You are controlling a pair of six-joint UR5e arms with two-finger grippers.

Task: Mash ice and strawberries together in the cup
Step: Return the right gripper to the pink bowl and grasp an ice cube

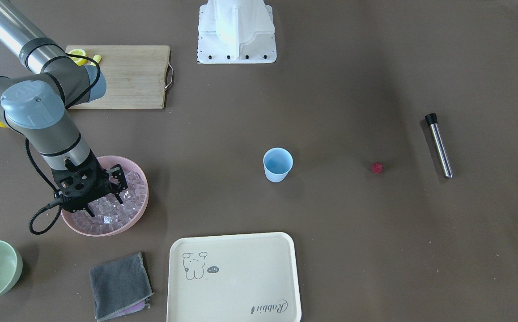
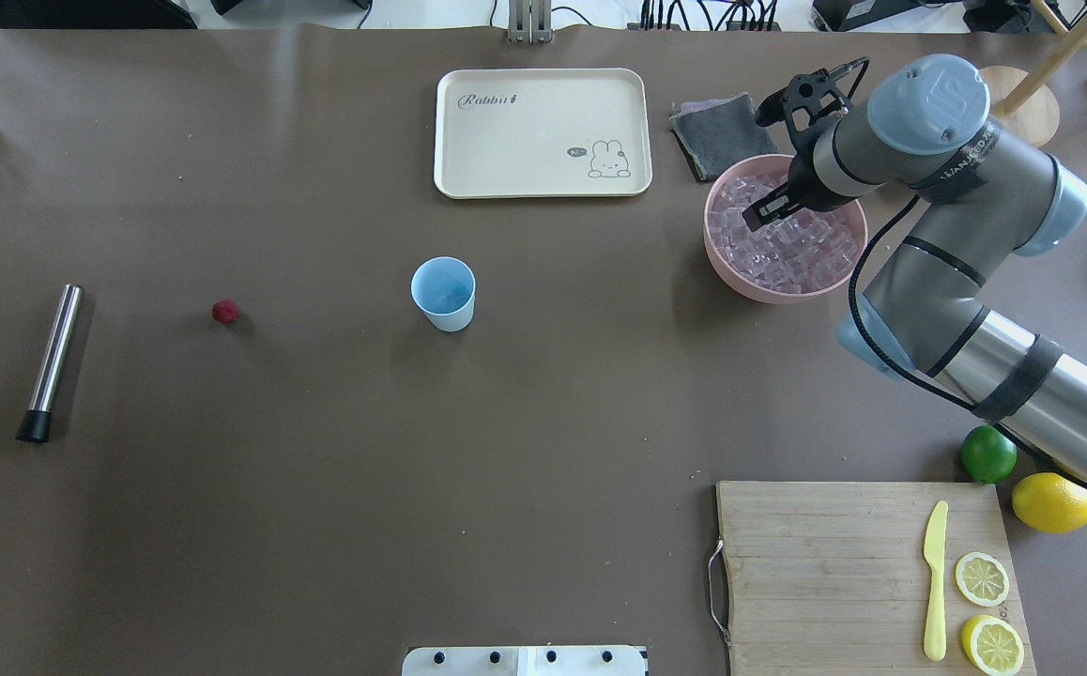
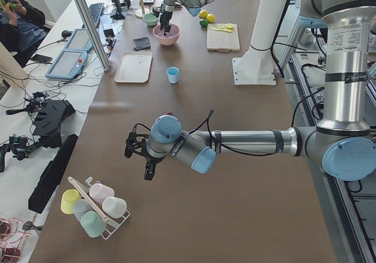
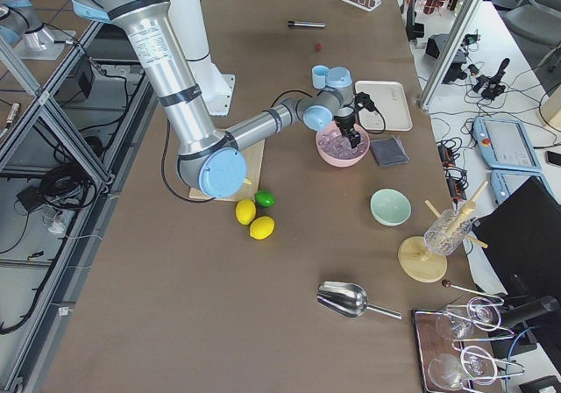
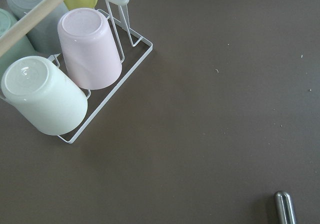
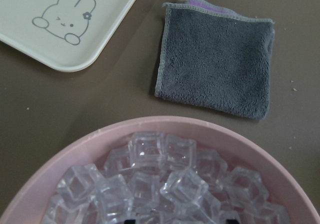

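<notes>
Pink plastic is where the action is. The pink bowl [image 2: 727, 268], heaped with the ice [image 2: 792, 252], is occupied from above by the right gripper [image 1: 104, 203]. Its fingers are seen spread among the top cubes, with nothing pinched between them.

The cup [image 2: 443, 293] stands upright mid-table and appears empty, well apart from the bowl. The strawberry [image 2: 225, 311] lies on the bare table beyond it. The steel muddler [image 2: 51, 361] is laid farther out still. The left gripper [image 3: 141, 157] hangs at the table's far end near a rack of cups [image 3: 97, 207]; it is spread wide open.

For a clean pick, a single cube on top of the heap should be straddled squarely, with flat faces taken against the pads. The squeeze is best kept gentle, since glassy cubes are judged likely to squirt out sideways. A straight lift is advised, so that neighbours are not dragged over the rim.

Counted: one cup, one strawberry, one muddler and one pink bowl. The cubes are too many and too overlapped to be counted.
</notes>
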